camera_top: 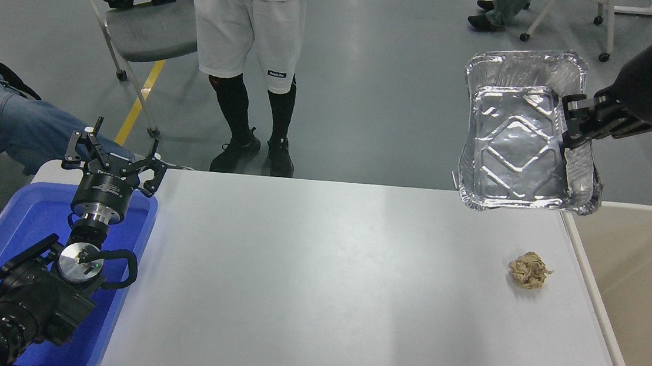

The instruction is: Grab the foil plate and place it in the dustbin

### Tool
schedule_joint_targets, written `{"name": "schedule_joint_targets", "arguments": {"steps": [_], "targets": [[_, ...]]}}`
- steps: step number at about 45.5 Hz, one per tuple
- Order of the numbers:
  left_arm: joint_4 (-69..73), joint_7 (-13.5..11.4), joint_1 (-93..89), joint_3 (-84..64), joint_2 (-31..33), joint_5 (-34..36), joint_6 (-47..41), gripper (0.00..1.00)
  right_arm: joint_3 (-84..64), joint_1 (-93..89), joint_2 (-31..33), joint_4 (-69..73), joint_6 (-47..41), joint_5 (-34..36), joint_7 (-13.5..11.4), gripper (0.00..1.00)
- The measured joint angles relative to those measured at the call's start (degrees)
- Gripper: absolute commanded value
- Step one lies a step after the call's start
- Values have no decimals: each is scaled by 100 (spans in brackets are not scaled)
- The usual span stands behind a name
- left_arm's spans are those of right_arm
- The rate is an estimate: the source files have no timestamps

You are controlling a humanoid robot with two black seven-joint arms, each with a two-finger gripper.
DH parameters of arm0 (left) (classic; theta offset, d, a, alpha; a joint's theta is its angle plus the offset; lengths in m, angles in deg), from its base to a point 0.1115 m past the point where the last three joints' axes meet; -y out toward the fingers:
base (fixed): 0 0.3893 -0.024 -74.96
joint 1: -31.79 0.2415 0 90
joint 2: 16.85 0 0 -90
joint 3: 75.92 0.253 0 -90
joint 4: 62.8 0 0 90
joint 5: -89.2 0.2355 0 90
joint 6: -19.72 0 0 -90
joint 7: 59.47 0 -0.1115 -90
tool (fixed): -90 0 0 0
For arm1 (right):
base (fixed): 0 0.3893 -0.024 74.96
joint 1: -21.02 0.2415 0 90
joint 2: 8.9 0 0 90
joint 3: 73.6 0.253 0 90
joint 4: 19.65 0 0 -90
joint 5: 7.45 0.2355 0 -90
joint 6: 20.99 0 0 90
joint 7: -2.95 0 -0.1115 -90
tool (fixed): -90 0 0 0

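Observation:
The foil plate (516, 135) is a shiny silver tray with diamond ridges, held up in the air at the upper right, above the table's far right corner. My right gripper (572, 131) is shut on its right rim. The tray's inside faces the camera. The beige dustbin (632, 292) stands at the table's right side, below and to the right of the tray. My left gripper (113, 155) is parked open at the lower left, above the blue bin.
A crumpled tan paper ball (529, 270) lies on the white table (322, 289) near its right edge. A blue bin (19, 250) sits at the left. A person in white shorts (247, 40) stands beyond the far edge, beside a chair (139, 25).

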Motion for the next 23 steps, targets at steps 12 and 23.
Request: {"name": "schedule_joint_targets", "arguments": {"steps": [12,23], "targets": [[0,0,0,0,0,0,0,99,-23,113,89,4,-2,-46,-16,0],[1,0,0,0,0,0,0,99,-85,14,463,-20,-3,-332,-31,0]]}}
